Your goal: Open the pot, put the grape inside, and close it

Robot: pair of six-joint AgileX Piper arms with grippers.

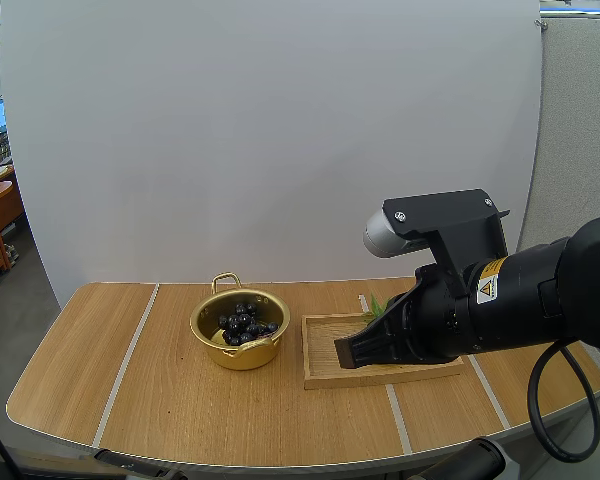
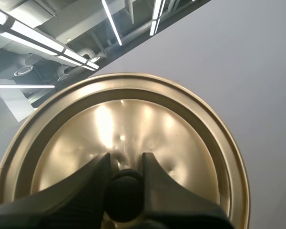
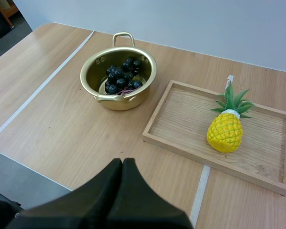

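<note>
My left gripper (image 2: 125, 164) is clenched on the black knob (image 2: 125, 193) of the gold lid (image 2: 133, 119), holding it in the air. The open gold pot (image 1: 242, 357) sits on the counter (image 1: 160, 400), left of the wooden tray (image 1: 325, 378), with the bunch of dark grapes (image 1: 244, 323) already inside. My right gripper (image 3: 123, 167) hangs closed and empty near the tray, where a toy pineapple (image 3: 225, 131) lies. The lid looks light, stiff and slick, and the knob seems the surest hold for closing.
</note>
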